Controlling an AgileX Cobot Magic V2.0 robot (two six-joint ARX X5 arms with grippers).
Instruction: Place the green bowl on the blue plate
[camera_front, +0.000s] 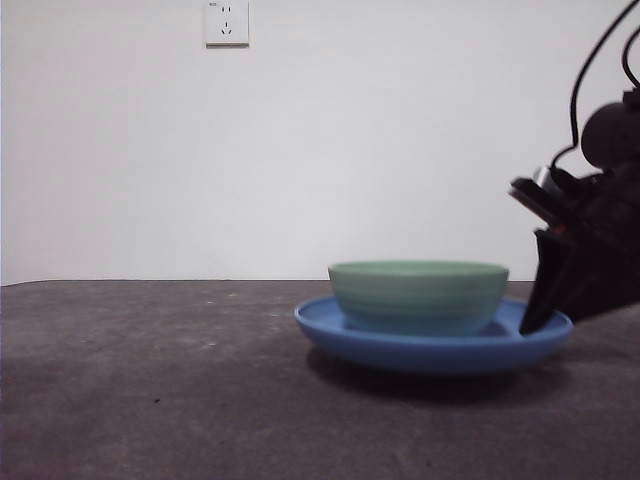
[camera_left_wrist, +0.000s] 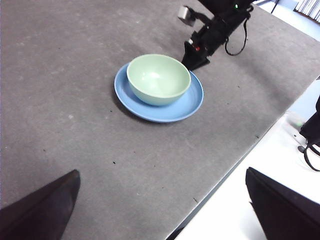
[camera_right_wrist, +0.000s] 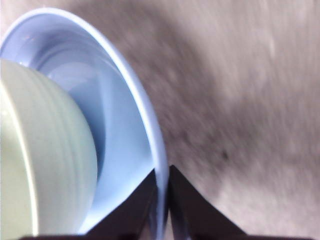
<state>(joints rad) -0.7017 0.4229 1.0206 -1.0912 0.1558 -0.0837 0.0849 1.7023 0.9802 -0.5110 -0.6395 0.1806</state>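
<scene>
The green bowl (camera_front: 418, 294) sits upright inside the blue plate (camera_front: 440, 350) on the dark table. Both also show in the left wrist view, the bowl (camera_left_wrist: 158, 79) on the plate (camera_left_wrist: 192, 100). My right gripper (camera_front: 532, 322) is at the plate's right rim. In the right wrist view its jaws (camera_right_wrist: 163, 200) stand almost together, with the plate's rim (camera_right_wrist: 150, 130) in the thin slit between them and the bowl (camera_right_wrist: 45, 150) just beside. My left gripper (camera_left_wrist: 160, 215) is open and empty, high above the table's near side.
The table's edge (camera_left_wrist: 235, 165) runs beside a white surface in the left wrist view. A wall socket (camera_front: 226, 22) is on the white back wall. The right arm's cables (camera_front: 590, 60) hang at the right.
</scene>
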